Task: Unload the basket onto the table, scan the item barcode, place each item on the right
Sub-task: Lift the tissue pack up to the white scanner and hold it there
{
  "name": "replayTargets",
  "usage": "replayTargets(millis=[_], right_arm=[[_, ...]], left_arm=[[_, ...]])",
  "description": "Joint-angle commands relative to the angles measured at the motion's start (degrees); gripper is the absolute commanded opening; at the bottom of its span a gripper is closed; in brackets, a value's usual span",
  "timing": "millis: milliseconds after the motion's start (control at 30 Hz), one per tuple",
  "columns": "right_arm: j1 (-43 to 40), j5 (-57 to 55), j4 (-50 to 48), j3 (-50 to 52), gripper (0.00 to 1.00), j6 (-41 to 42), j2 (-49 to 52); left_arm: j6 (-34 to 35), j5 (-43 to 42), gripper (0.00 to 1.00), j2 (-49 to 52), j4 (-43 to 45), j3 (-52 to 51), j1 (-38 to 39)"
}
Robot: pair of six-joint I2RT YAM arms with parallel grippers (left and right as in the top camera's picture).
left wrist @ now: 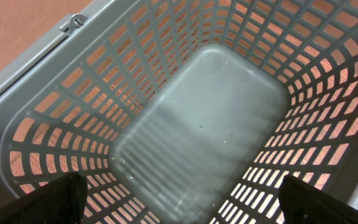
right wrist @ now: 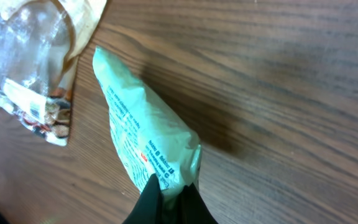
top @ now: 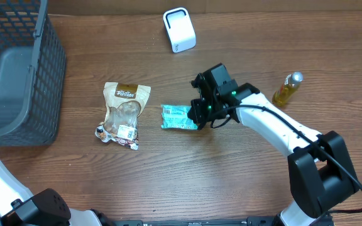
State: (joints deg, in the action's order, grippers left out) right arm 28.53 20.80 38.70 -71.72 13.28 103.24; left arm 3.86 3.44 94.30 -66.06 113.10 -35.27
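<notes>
My right gripper (top: pixel 200 117) is clamped on the right-hand end of the teal packet (top: pixel 178 117), just right of the middle of the overhead view; in the right wrist view its dark fingertips (right wrist: pixel 148 199) meet at the bottom edge, pinching the crinkled, glossy film of the packet (right wrist: pixel 145 146), which puffs up into a soft ridge running toward the upper left. There is blue and red print on it, too blurred to read, and I cannot tell whether its far end rests on the counter (top: pixel 231 176) (brown wood with long grain). Just to its left lies a cream and brown snack pouch (top: pixel 123 115) with a clear window, flat on the wood and cut off at the upper left of the right wrist view. My left gripper (left wrist: pixel 182 205) hangs with its jaws wide apart over the grey plastic basket (left wrist: pixel 104 93), only two black corners of its fingers showing at the bottom edge; the lattice walls slope down to a smooth, scuffed floor. A rounded white box (top: pixel 179 29) sits at top centre, and a small bottle of yellow liquid (top: pixel 287 89) stands at the right.
</notes>
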Motion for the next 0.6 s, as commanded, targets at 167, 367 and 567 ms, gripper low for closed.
replayTargets(millis=[167, 367, 567], right_arm=[[-0.3, -5.6, 11.6, -21.7, 0.04, -8.0, -1.9], [0.1, -18.1, 9.0, -24.5, 0.04, -17.3, -1.5], [0.3, -27.2, 0.2, -23.9, 0.04, -27.9, 0.8]], left_arm=[[-1.1, -0.3, 0.99, 0.3, 0.0, 1.0, 0.0], [-1.1, -0.3, 1.00, 0.3, 0.0, 1.0, 0.0], [-1.1, -0.3, 1.00, 0.3, 0.0, 1.0, 0.0]])
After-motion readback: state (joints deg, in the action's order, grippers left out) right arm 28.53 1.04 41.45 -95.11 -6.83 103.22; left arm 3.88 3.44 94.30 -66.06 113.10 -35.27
